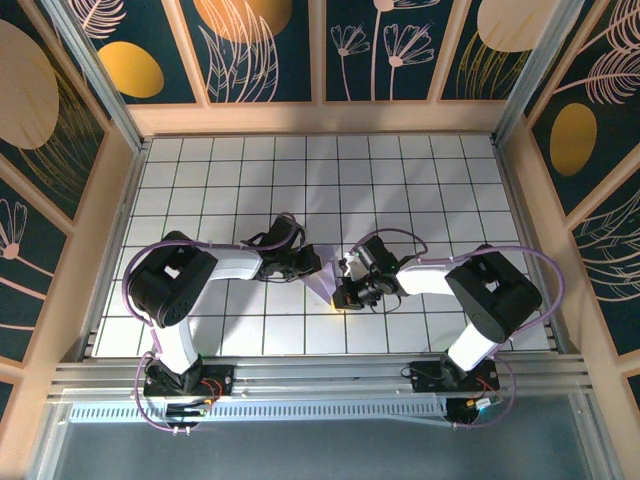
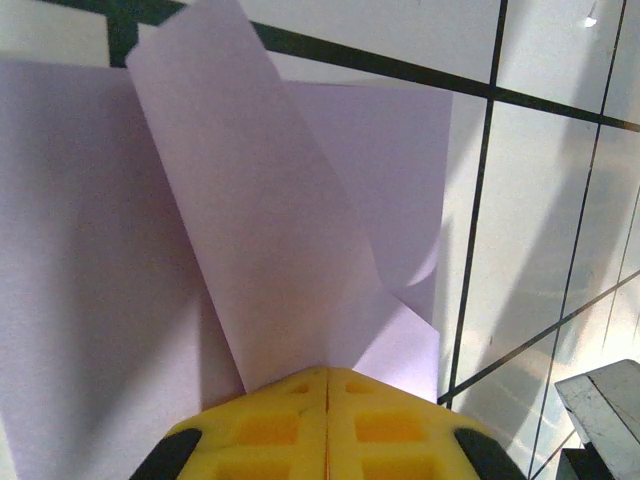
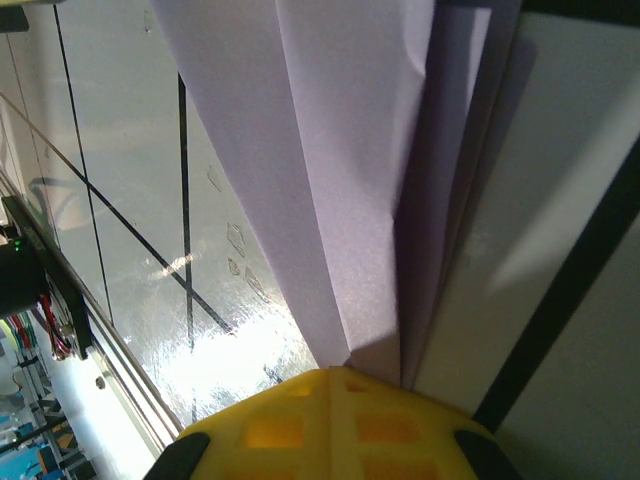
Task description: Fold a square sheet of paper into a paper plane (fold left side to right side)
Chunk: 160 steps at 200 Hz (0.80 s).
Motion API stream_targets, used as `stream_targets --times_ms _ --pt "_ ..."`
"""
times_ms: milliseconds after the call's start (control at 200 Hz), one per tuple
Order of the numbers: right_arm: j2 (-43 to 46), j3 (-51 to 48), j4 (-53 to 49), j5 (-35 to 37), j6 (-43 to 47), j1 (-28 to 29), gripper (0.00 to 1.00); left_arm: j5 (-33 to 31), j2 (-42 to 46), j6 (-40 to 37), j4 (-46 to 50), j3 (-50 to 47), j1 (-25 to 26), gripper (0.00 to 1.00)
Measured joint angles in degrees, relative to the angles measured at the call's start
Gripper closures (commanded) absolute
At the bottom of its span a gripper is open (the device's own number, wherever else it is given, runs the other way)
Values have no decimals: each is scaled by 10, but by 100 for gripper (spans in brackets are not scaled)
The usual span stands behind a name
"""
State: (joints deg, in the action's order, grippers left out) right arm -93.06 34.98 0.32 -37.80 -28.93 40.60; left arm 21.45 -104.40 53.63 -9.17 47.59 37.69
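Two pinches on the sheet of paper (image 1: 322,285), centre of the table (image 1: 420,180).

We've got the left gripper (image 2: 327,388) clamped tight, its yellow pads (image 2: 270,430) meeting on the sheet's near edge. One long flap rises away from the tips, with the rest spread beneath it. The right gripper (image 3: 330,385) is likewise closed, nipping the narrow end of several creased layers that fan out ahead of it. From above, the paper sits right between the two wrists. We judge this stuff featherlight and floppy, quick to crease wrong or tear. It is best taken at an edge or corner with a gentle pinch, and it may well skate on that glossy tile.
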Motion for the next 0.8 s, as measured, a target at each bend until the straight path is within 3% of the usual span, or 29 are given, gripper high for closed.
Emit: stream_targets --times_ms 460,801 --pt "53 -58 13 -2 -15 11 100 -5 0 0 2 1 2 93" --pt "144 -18 -49 -17 -15 -7 100 -5 0 0 4 2 2 94"
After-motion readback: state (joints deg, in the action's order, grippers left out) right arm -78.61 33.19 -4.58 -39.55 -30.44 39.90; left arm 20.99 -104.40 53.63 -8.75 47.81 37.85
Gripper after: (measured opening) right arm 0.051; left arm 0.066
